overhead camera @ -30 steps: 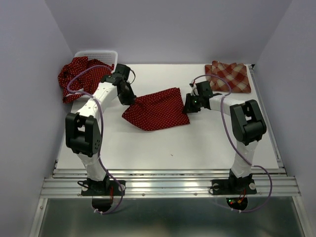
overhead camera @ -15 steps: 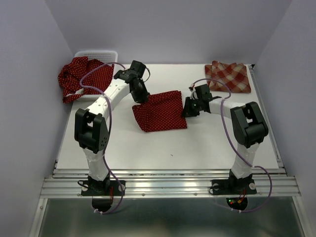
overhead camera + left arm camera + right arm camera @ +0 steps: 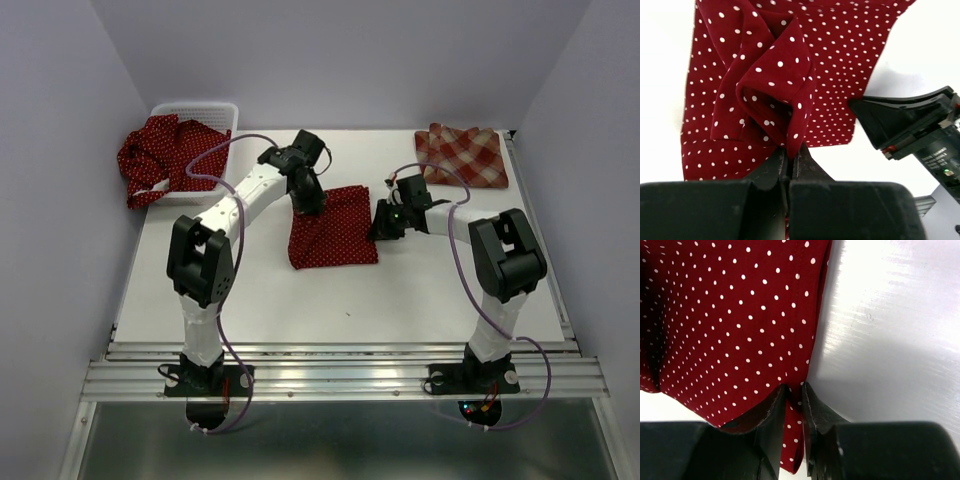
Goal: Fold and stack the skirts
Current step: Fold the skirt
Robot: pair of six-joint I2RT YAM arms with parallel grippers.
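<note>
- Pinching a raised fold of the dotted skirt (image 3: 338, 232), the left gripper (image 3: 790, 157) is clamped tight with its jaws almost touching. The cloth bunches and hangs below it, likely so that side can be carried over for a fold.
- The right gripper (image 3: 793, 397) is closed narrowly on the skirt's right hem, probably to anchor that edge flat.
- The skirt lies mid-table (image 3: 420, 295), between the two grippers.
- The plaid skirt (image 3: 462, 155) sits folded at the back right, well apart; it looks like the stacking spot.
- More dotted skirts (image 3: 160, 155) are heaped at the basket (image 3: 195, 106) back left, unfolded and waiting.
</note>
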